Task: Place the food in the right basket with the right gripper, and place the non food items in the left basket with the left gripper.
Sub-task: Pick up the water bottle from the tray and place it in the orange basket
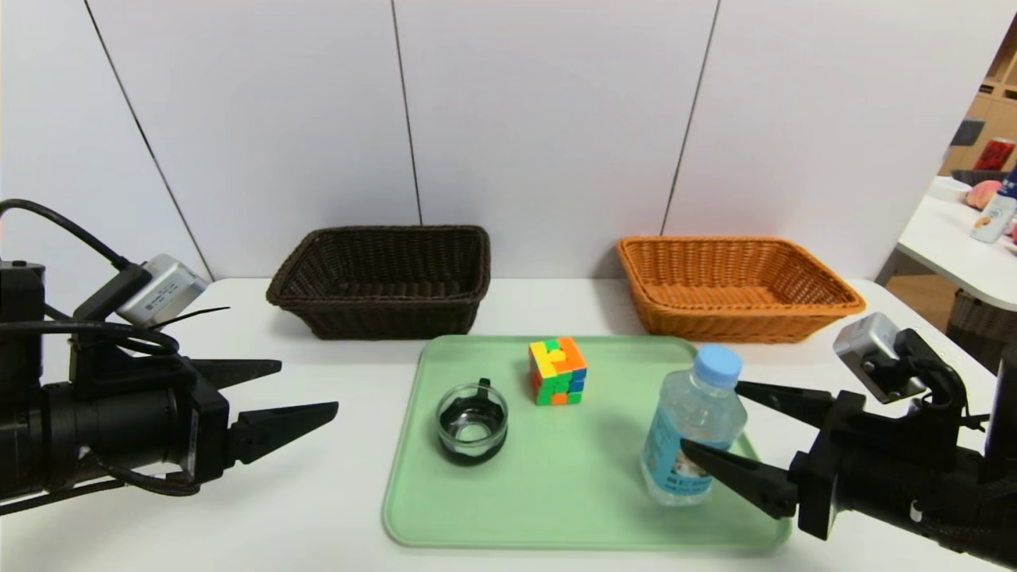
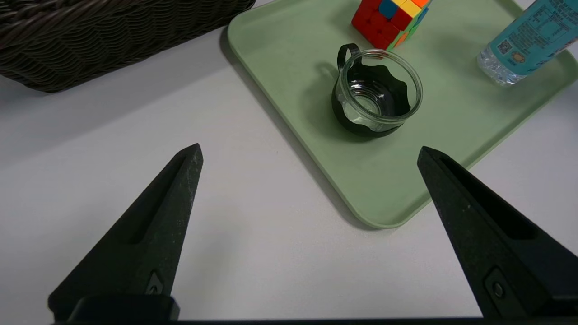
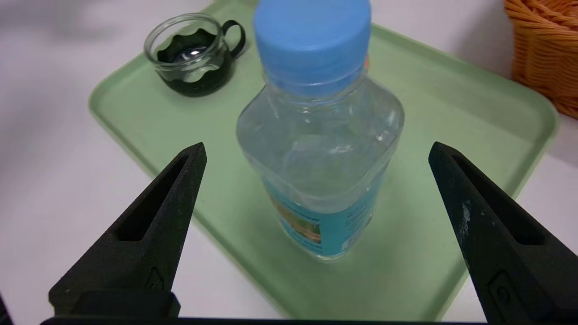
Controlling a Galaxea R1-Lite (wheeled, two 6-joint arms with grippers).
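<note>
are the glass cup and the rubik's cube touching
Apart: the head view shows bare green tray between the glass cup and the cube.

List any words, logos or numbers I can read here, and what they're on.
No text is clear enough to quote.
Bottle: blue label with rows of small print and a square code, too small to read.
Silver camera on the left arm: tiny dark marks, unreadable.
</note>
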